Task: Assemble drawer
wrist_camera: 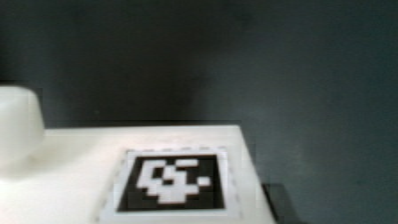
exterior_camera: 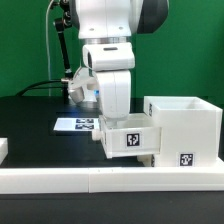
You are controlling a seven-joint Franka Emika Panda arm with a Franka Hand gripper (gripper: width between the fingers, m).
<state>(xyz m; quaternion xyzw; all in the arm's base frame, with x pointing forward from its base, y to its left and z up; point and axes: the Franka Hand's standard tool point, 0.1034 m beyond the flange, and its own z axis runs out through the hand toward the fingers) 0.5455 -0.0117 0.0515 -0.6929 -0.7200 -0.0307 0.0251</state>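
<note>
In the exterior view we see the arm reaching down near the front edge of the bench, its gripper (exterior_camera: pixel 118 122) at the top of a small white tray (exterior_camera: pixel 131 137) with a black-and-white tag on its front. The tray sits against the drawer shell (exterior_camera: pixel 188 128), which stands toward the front corner on the exterior view's right. A low white border wall (exterior_camera: pixel 110 180) runs along the front edge. Farther back lies the marker board (exterior_camera: pixel 77 125). The fingers are hidden behind the wrist housing and tray, so we cannot tell whether they grip.

In the wrist view we see a white surface with a square tag (wrist_camera: pixel 175 183), blurred, and dark bench beyond it.
</note>
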